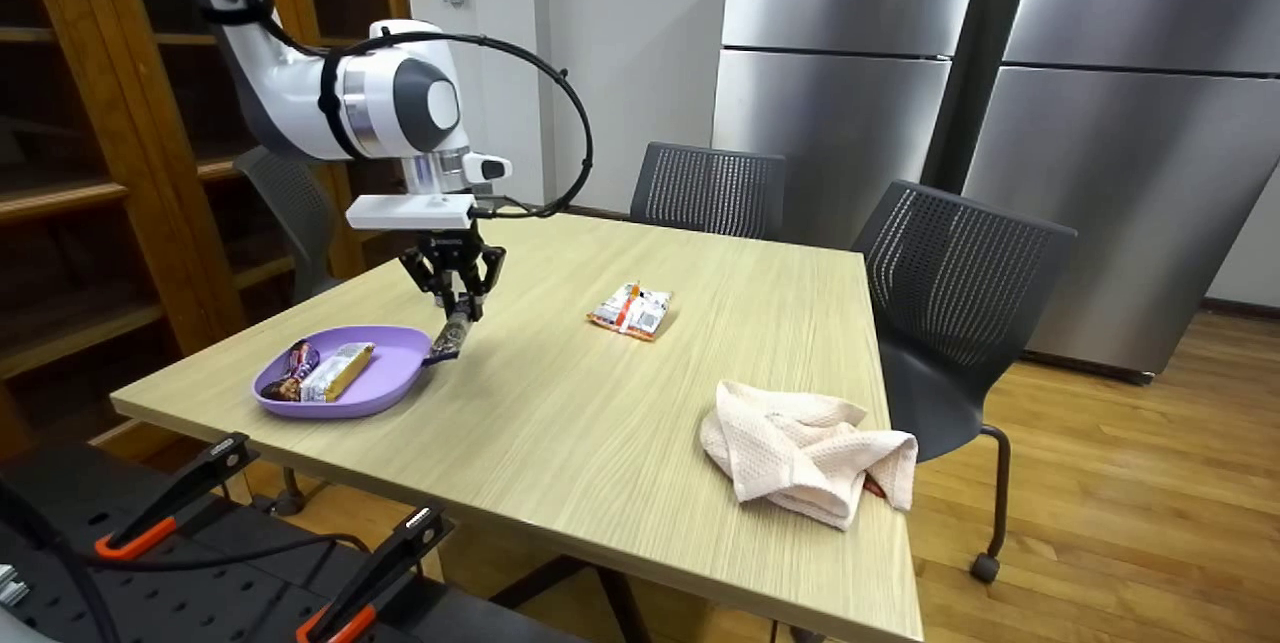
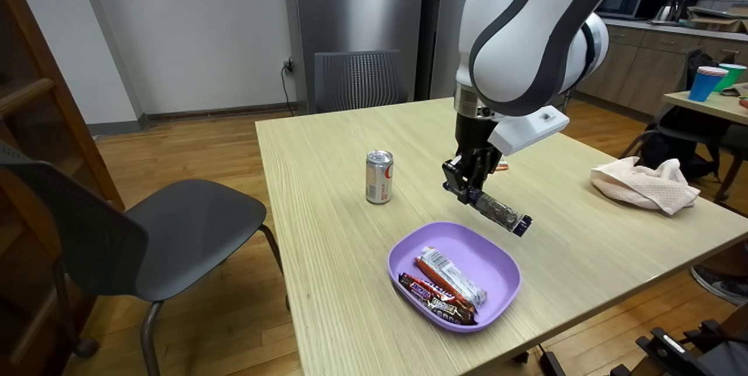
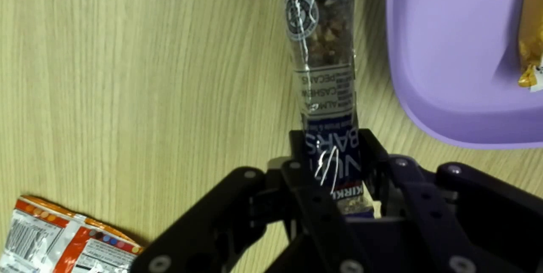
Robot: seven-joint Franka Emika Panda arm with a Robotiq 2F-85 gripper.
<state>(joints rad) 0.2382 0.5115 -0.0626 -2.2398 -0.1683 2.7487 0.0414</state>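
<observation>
Gripper (image 3: 333, 154) pinches the navy-labelled end of a nut bar (image 3: 324, 43): slim, crinkly clear film, lumpy nuts showing. Bar points to 12 o'clock in wrist view, far end cut off at top. Purple tray (image 3: 458, 52), smooth, round-cornered, at 2 o'clock, also cut off; gap between tray and bar. Shiny creased snack bag (image 3: 68, 239) between 8 and 9 o'clock, partly out of frame; in an exterior view mostly hidden behind gripper. Bar's height over table (image 3: 148, 94) hard to judge. Pale wood grain, room to move, 9 to 11 o'clock; tray near table edge.
</observation>
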